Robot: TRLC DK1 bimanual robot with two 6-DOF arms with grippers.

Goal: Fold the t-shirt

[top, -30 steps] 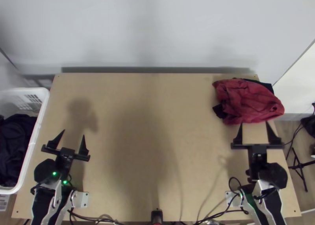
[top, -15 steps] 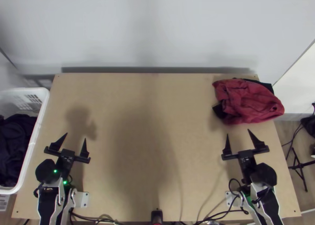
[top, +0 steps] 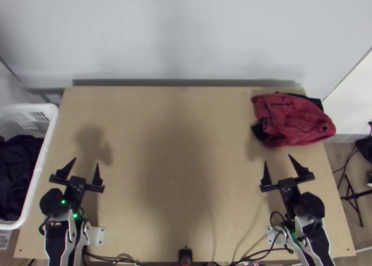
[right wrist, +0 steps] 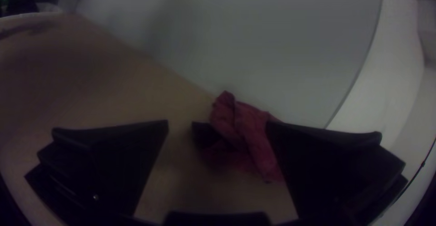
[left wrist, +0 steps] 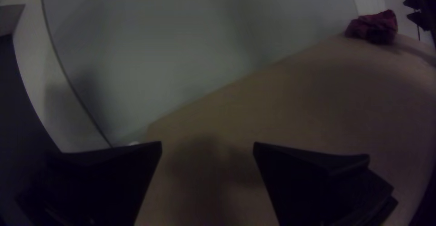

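Note:
In the top view my left gripper (top: 83, 167) stands open over the table's left front part, nothing between its fingers. My right gripper (top: 278, 165) is open too, a little nearer the front than the red cloth (top: 293, 119), which lies bunched at the table's right back with dark cloth (top: 258, 130) showing at its edges. Whether the cloth is a t-shirt I cannot tell. The left wrist view has the left gripper (left wrist: 207, 145) apart from the distant red cloth (left wrist: 374, 27). In the right wrist view, the right gripper (right wrist: 217, 122) has the red cloth (right wrist: 243, 133) beyond its spread fingers.
A white basket (top: 50, 140) with dark cloth (top: 18, 173) inside stands at the left of the wooden table (top: 181, 173). Cables (top: 251, 256) run along the front edge, and a pale wall (top: 186, 33) rises behind the table.
My right gripper has moved left and slightly toward the front, turning a little. The left gripper has shifted only slightly. The red cloth lies as before.

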